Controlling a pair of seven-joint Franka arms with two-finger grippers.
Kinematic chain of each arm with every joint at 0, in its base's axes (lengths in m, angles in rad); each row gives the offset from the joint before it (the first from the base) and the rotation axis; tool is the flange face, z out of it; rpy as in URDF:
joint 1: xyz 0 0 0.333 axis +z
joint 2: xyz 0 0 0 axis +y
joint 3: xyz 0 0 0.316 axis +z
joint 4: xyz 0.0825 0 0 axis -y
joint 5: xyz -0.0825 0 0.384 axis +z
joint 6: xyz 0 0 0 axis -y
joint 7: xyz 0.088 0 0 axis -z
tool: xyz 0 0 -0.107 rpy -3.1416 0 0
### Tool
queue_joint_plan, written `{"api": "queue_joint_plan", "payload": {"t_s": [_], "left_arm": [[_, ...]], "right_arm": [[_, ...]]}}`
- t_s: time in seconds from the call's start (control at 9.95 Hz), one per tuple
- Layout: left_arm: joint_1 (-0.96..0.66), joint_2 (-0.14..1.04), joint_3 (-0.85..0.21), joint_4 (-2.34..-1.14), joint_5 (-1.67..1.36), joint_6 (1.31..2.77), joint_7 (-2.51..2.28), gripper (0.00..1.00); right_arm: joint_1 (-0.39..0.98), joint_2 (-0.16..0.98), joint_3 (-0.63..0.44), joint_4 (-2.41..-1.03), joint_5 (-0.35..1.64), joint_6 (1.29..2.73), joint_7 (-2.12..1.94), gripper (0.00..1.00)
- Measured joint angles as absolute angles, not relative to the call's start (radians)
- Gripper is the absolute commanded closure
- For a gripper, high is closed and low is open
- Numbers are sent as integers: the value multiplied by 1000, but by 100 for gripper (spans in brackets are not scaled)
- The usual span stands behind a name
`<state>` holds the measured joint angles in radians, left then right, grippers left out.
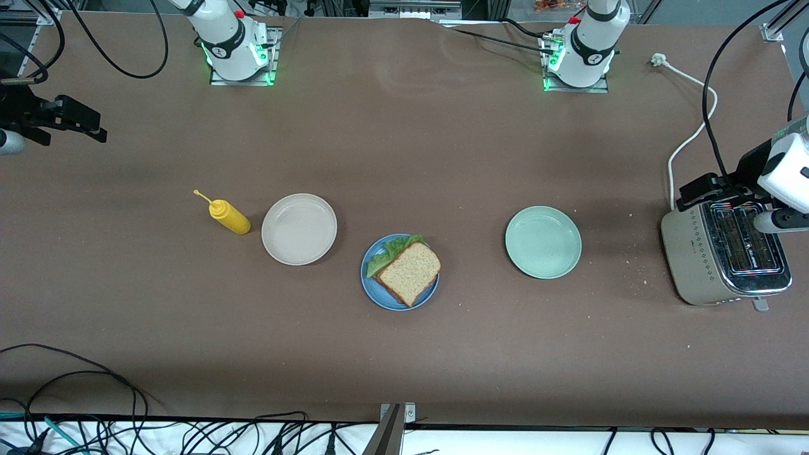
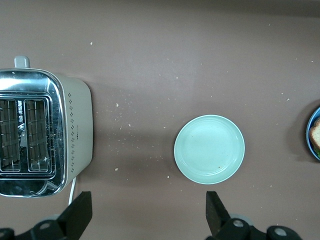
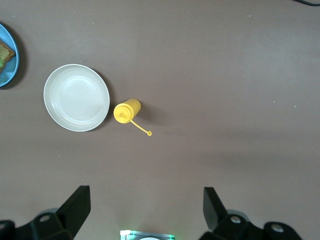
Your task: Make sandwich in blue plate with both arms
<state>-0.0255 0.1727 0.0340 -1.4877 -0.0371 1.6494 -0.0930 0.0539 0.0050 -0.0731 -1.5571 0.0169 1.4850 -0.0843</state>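
The sandwich (image 1: pixel 409 272) lies on the blue plate (image 1: pixel 373 287) near the middle of the table: a tan bread slice on top, with green lettuce (image 1: pixel 387 254) sticking out from under it. The plate's edge also shows in the left wrist view (image 2: pixel 310 131) and in the right wrist view (image 3: pixel 11 62). My left gripper (image 1: pixel 695 193) (image 2: pixel 148 205) hangs open and empty, high over the table by the toaster. My right gripper (image 1: pixel 88 126) (image 3: pixel 146 197) hangs open and empty, high over the right arm's end of the table. Both arms are well away from the sandwich.
An empty beige plate (image 1: pixel 299 229) and a yellow squeeze bottle (image 1: pixel 229 216) stand toward the right arm's end. An empty pale green plate (image 1: pixel 543 241) and a silver toaster (image 1: pixel 727 256) with a white cord stand toward the left arm's end. Crumbs dot the brown table.
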Motion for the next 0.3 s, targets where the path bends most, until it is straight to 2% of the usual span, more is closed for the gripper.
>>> {"api": "queue_joint_plan", "payload": {"t_s": [0.3], "left_arm": [[-20,169,34,-1488,-37,1649,-93,0]], "right_arm": [[54,5,-74,-1557,17,1485,-84,0]]}}
